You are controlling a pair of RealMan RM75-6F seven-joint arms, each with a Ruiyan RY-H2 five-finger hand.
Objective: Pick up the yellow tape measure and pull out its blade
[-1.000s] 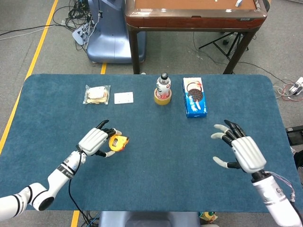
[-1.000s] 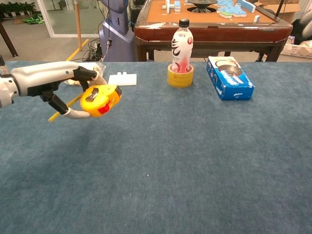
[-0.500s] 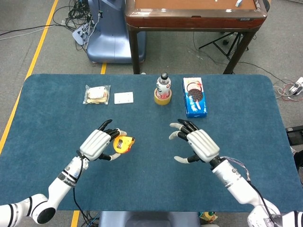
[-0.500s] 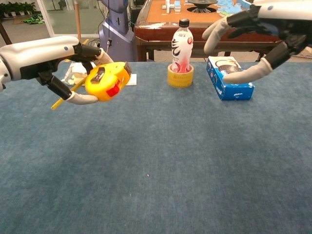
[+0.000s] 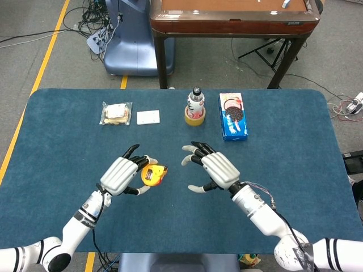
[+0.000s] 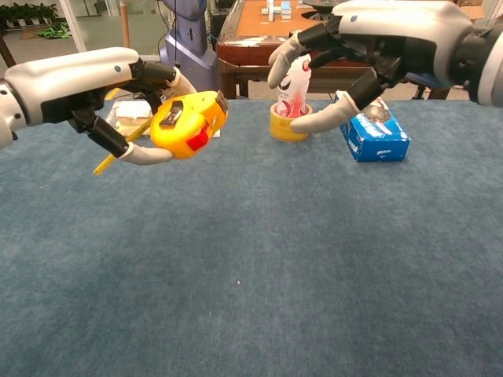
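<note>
Left hand [image 6: 118,102] gripping yellow tape measure [image 6: 189,123], blade sticking out, right hand [image 6: 369,47] fingers spread at 3 o'clock, holding nothing, blue table [image 5: 295,164], grey floor

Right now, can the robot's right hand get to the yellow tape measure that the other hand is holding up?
Probably yes. The right hand is open and beside the yellow tape measure, with only empty air between them. The left hand grips the far side, leaving the near end free.

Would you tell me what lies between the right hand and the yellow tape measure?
Nothing: in the head view only bare blue table separates the right hand from the tape measure.
</note>
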